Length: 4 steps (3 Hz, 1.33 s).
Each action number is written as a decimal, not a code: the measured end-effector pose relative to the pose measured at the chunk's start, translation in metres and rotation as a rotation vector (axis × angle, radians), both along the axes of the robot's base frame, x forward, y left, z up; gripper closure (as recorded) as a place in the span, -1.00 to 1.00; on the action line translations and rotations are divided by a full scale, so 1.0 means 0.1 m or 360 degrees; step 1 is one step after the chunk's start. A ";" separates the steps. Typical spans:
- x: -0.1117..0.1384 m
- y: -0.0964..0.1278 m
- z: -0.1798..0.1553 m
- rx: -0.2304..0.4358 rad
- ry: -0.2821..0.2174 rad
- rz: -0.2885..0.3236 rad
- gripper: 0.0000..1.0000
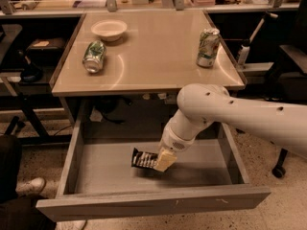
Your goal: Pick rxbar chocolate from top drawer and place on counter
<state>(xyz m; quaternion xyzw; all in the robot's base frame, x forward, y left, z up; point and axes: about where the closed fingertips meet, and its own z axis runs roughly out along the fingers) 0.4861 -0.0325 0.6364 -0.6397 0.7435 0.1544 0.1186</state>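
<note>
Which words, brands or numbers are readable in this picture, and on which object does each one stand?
No text is readable.
rxbar chocolate, at the gripper inside the top drawer: pale lines, too blurred.
Lying can on the counter: print too blurred.
Upright can: print too blurred.
</note>
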 end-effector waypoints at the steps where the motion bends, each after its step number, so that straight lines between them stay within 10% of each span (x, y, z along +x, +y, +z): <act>1: 0.08 0.00 0.25 0.0021 -0.0071 0.0026 1.00; 4: 0.39 0.08 1.26 -0.0040 -0.0305 0.0109 1.00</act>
